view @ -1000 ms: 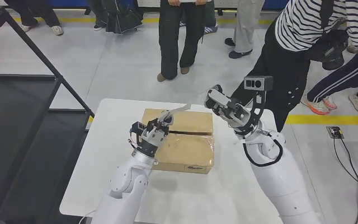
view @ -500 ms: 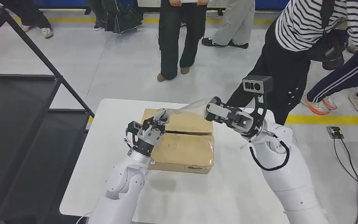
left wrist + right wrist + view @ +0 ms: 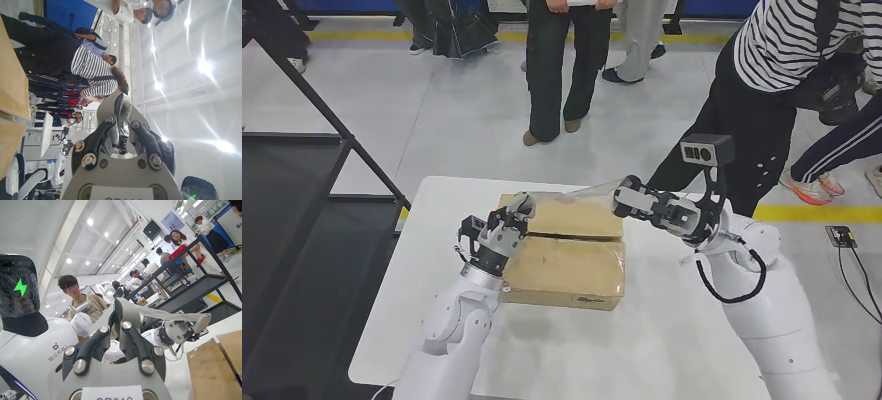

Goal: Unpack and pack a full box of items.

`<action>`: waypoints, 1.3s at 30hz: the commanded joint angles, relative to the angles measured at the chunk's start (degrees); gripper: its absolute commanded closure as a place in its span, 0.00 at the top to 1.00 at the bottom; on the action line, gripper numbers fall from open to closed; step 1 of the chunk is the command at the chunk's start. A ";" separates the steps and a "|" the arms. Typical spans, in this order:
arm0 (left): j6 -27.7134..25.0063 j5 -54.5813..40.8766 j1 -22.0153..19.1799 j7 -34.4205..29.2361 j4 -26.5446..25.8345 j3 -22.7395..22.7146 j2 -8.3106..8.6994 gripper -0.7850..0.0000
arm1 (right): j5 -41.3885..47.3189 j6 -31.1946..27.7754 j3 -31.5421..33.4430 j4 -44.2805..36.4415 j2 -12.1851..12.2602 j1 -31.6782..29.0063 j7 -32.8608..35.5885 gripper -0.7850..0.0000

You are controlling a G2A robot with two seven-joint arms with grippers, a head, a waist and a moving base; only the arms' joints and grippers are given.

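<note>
A brown cardboard box (image 3: 567, 255) lies shut on the white table (image 3: 662, 330), a dark seam running across its lid. A strip of clear tape (image 3: 577, 192) hangs stretched above the box's far half, held at both ends. My left gripper (image 3: 520, 207) is shut on the tape's left end over the box's far left corner. My right gripper (image 3: 620, 196) is shut on the other end over the far right corner. In the right wrist view the tape (image 3: 166, 313) runs from my right gripper (image 3: 118, 306) to the left gripper (image 3: 202, 323), with the box (image 3: 208, 366) below.
A black metal rack (image 3: 302, 230) stands just left of the table. A person in a striped top (image 3: 782, 90) stands close to the table's far right corner, and others stand farther back. Bare table surface lies in front of and to the right of the box.
The right gripper came down and slightly right toward the box's far right corner. The tape, curled upward a second ago, now spans straight between both grippers. The left gripper shifted slightly left.
</note>
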 commanded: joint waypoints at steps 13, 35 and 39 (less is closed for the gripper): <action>1.68 0.61 0.16 0.19 -0.24 -0.84 0.17 0.00 | 1.38 2.40 -0.42 2.43 1.84 1.49 2.40 0.00; 2.33 3.41 1.00 1.03 -2.55 -2.22 0.57 0.00 | -5.97 4.84 -2.28 -6.38 3.39 -0.02 4.84 0.31; 3.55 4.34 1.35 1.03 -3.36 -3.19 0.82 0.00 | -7.98 4.07 -3.28 -6.39 4.03 0.24 4.07 1.00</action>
